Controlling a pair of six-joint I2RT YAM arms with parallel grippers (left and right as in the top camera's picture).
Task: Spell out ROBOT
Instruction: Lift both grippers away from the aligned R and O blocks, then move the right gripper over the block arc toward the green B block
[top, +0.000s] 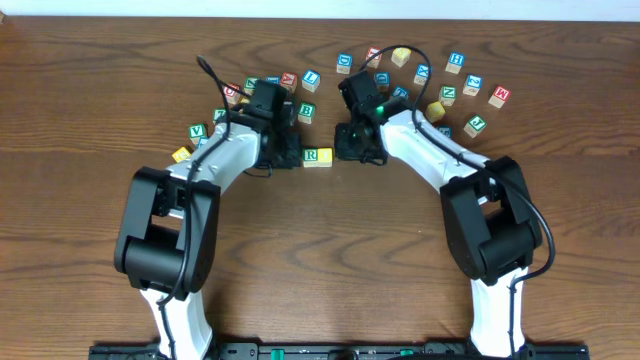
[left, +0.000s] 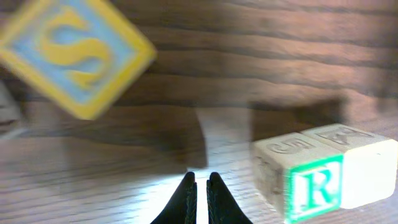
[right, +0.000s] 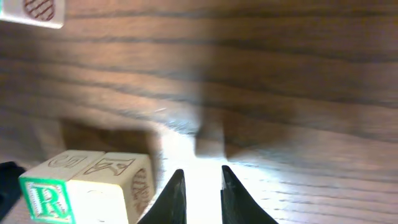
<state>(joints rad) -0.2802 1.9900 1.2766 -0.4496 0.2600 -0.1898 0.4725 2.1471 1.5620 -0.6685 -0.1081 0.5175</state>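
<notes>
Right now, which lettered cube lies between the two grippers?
The green R cube, touching a plain-faced cube. It sits between the left gripper and right gripper; the other lettered cubes lie scattered farther back.

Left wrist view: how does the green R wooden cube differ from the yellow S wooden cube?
The green R wooden cube shows a white letter on green, roughly upright, touching a plain-faced cube. The yellow-lettered S wooden cube shows yellow on blue, turned diamond-wise. Both are lettered blocks.
</notes>
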